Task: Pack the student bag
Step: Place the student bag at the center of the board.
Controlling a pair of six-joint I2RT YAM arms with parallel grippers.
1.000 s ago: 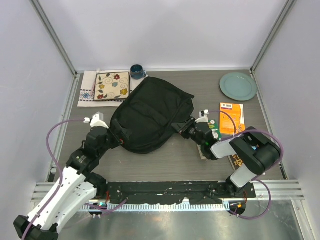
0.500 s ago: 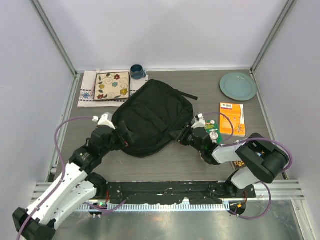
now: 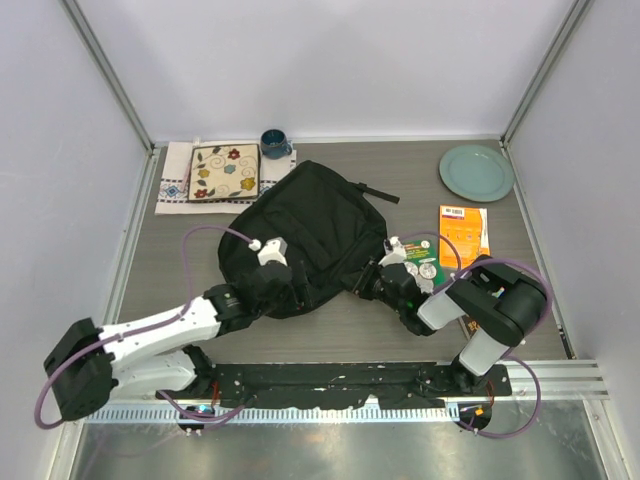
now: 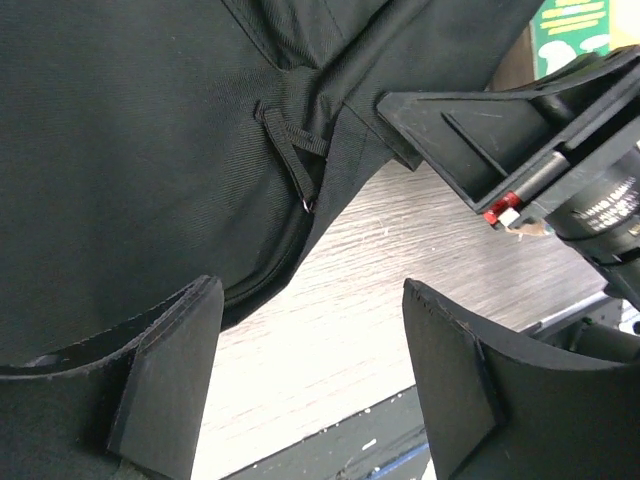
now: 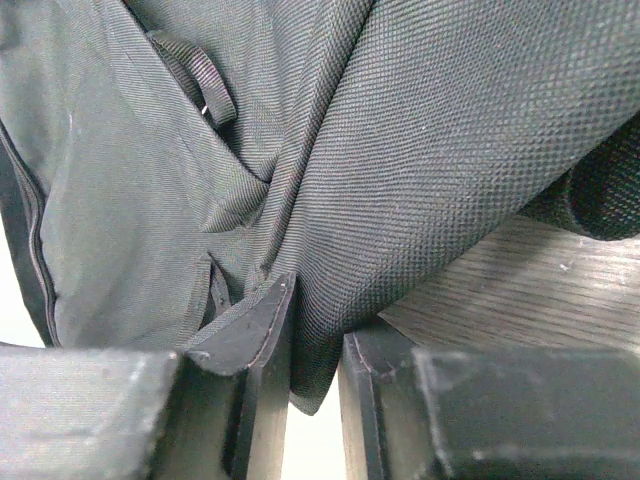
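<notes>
The left gripper (image 4: 310,300) stands open, with its two dark fingers (image 4: 165,385) well apart at the bottom of the frame. The student bag (image 4: 130,150) fills the upper left; its curved lower edge runs behind the left-hand finger. A short webbing loop (image 4: 290,150) with a small metal ring hangs from a seam. The right gripper (image 4: 500,140) enters from the right, its tip meeting the bag's fabric. Wood-grain table (image 4: 400,260) shows between the fingers. A green printed cover (image 4: 570,25) lies at the top right.
</notes>
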